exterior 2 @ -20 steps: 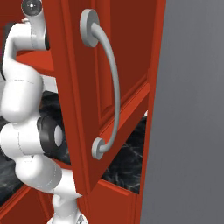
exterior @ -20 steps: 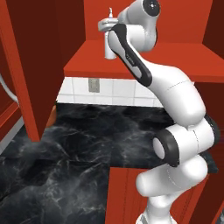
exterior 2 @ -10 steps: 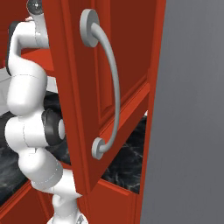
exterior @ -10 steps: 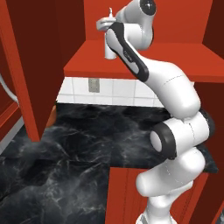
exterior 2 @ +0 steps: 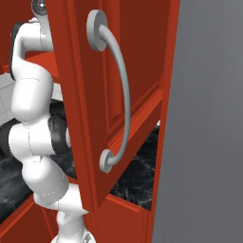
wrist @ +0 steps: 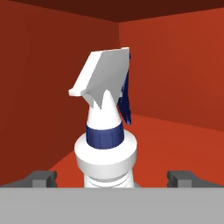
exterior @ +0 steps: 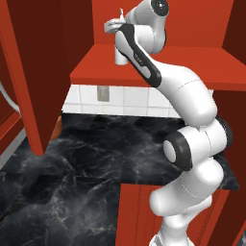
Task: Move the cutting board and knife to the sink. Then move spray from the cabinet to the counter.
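Standing upright on the red shelf of the cabinet [exterior: 158, 65], close in front of the hand camera, was the spray [wrist: 106, 140] — white body, dark blue collar, white nozzle aimed away to the picture's right, a dark blue trigger hanging behind the neck. No label, brand or writing readable on the bottle; its surface plain white. Flanked low on both sides by the dark fingertips [wrist: 41, 178] of the gripper [wrist: 113, 179], spread wide with the bottle's upper body between them, neither tip seen touching it. Jaws apart, nothing clamped.

Seen from the left base camera as a small white bottle [exterior: 117, 48] at the shelf's front left, partly hidden by the arm's dark forearm and the hand raised beside it. Below the shelf lay the counter [exterior: 81, 173], glossy black with grey-white veins, and behind it a white tiled wall with a grey wall outlet [exterior: 102, 93] — no lettering legible on it.

Filling much of the right base camera was the cabinet door [exterior 2: 137, 95], red, swung open, with a curved grey handle [exterior 2: 118, 90].
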